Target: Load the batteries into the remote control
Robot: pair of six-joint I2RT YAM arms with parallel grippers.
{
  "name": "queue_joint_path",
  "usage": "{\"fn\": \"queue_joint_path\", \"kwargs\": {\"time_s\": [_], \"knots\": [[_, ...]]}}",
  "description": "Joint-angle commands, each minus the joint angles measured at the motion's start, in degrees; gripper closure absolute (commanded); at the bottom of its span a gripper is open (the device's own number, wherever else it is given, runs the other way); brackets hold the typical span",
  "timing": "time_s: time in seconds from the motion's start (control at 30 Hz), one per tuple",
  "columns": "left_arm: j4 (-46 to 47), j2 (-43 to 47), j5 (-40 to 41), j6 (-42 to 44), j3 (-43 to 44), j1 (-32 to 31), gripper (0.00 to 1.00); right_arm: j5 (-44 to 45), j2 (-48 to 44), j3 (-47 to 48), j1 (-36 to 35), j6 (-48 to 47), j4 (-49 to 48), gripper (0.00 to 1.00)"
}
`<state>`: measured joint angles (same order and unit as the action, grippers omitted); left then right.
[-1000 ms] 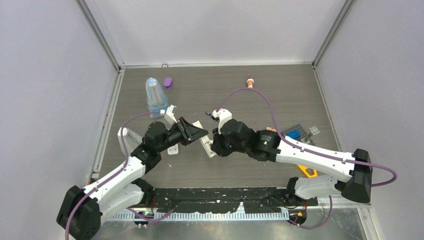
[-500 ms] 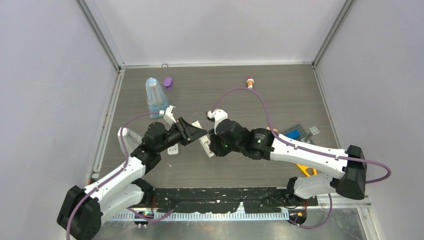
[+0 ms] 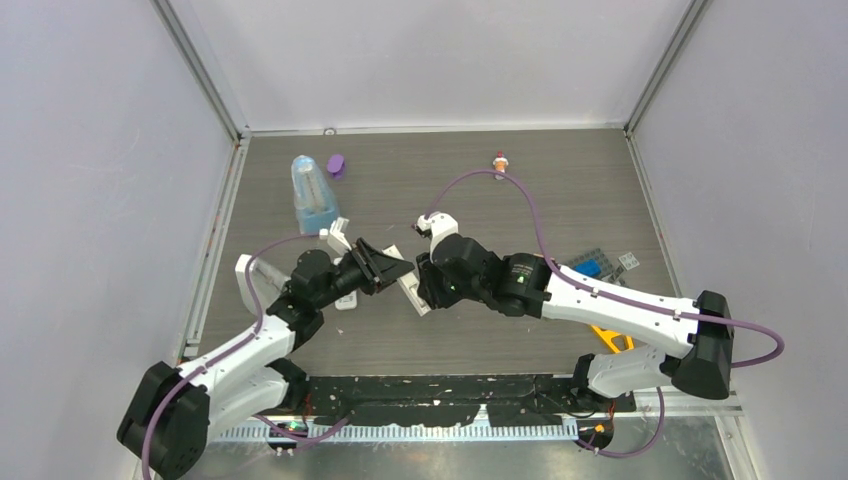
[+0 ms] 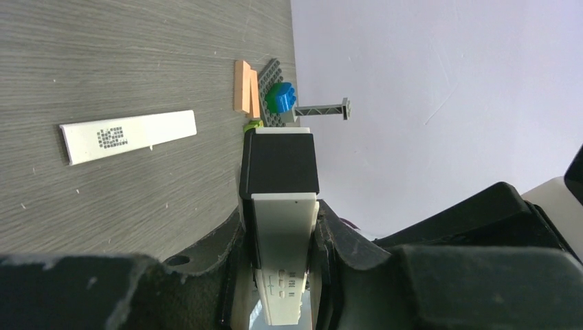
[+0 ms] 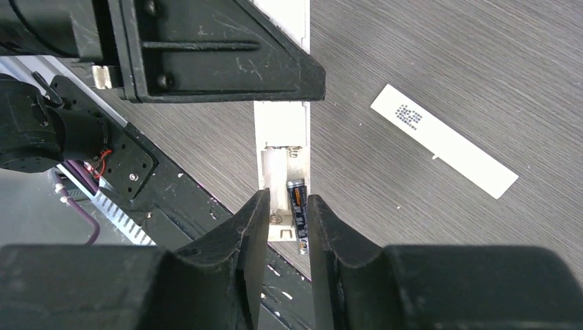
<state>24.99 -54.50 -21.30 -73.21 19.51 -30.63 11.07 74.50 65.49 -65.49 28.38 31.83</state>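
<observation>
The remote control (image 5: 282, 127) is a long white bar with a black tip (image 4: 278, 161). My left gripper (image 4: 282, 214) is shut on it and holds it above the table, also seen from above (image 3: 410, 290). Its battery bay faces my right wrist camera and is uncovered. One dark battery (image 5: 298, 213) lies in the bay's right slot, with its near end past the remote's end. The left slot shows a bare spring. My right gripper (image 5: 289, 199) stands narrowly open over the bay, the battery close to its right finger. No other batteries show.
The loose white cover strip (image 5: 443, 141) with a printed code lies on the table. A clear bottle (image 3: 312, 193), a purple cap (image 3: 336, 164) and a red-and-white little bottle (image 3: 500, 161) stand further back. A grey plate with a blue brick (image 3: 590, 267) lies on the right.
My right gripper's jaws have parted from nearly shut to narrowly open around the battery. The right arm has edged left toward the remote. The left arm has barely shifted.
</observation>
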Motion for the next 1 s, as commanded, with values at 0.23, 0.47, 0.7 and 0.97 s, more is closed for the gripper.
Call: {"fn": "queue_joint_path", "kwargs": {"time_s": [0.23, 0.47, 0.7, 0.97], "knots": [[16.6, -3.4, -1.1, -8.0, -4.4, 0.9, 1.0, 3.8, -2.0, 3.3, -0.1, 1.8, 1.2, 0.66], [27.9, -3.2, -0.6, -20.0, -7.6, 0.9, 1.0, 6.7, -8.5, 1.3, -0.1, 3.6, 0.7, 0.62], [21.0, 2.9, 2.4, -22.5, -6.6, 1.0, 1.0, 7.2, -14.0, -0.2, -0.1, 4.5, -1.7, 0.59], [14.0, 7.6, 5.1, -24.6, -6.8, 0.9, 1.0, 0.5, -14.4, -1.5, -0.1, 2.4, -4.9, 0.62]]}}
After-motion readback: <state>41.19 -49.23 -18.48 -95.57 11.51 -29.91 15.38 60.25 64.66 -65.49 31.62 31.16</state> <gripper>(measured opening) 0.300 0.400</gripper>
